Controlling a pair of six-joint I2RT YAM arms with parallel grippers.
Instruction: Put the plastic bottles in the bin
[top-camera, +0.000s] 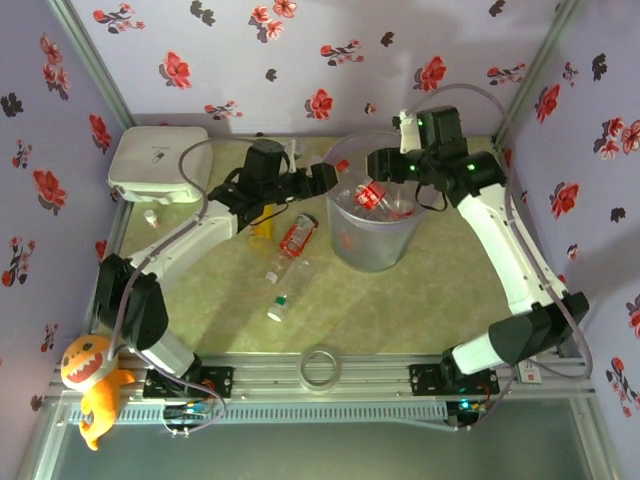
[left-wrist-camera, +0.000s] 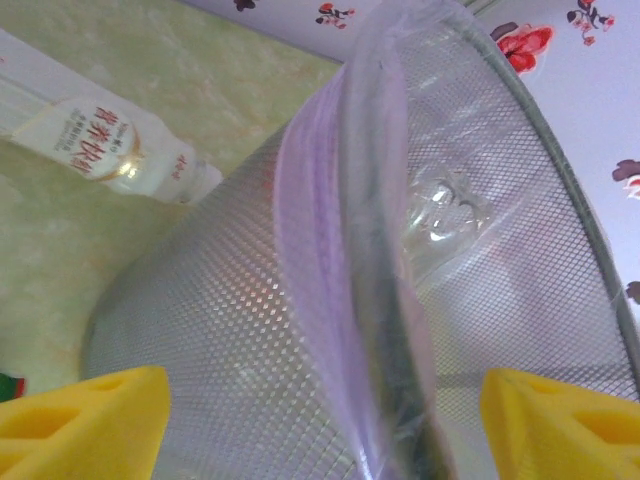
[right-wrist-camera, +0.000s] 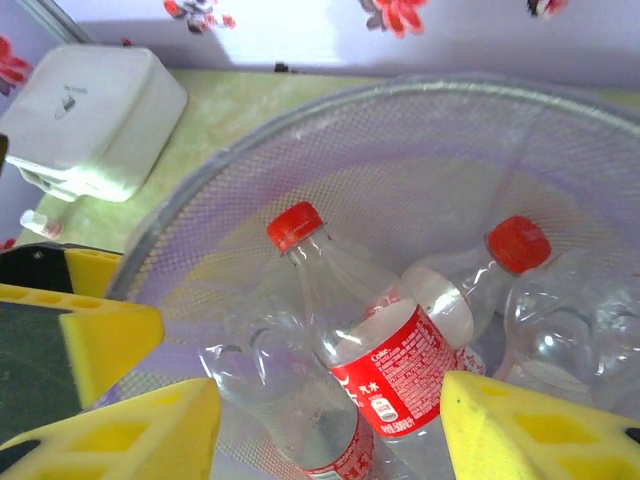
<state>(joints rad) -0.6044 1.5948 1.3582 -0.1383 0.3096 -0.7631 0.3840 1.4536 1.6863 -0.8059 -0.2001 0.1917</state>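
Plainly left fingers (left-wrist-camera: 90, 425) and right fingers (right-wrist-camera: 530, 430) gape, released, at the bin (top-camera: 375, 250).

"Coke" on red-labelled bottle (right-wrist-camera: 392, 372)

White box (top-camera: 158, 160) far left; tape ring (top-camera: 320, 366), orange plush toy (top-camera: 92, 385) near.
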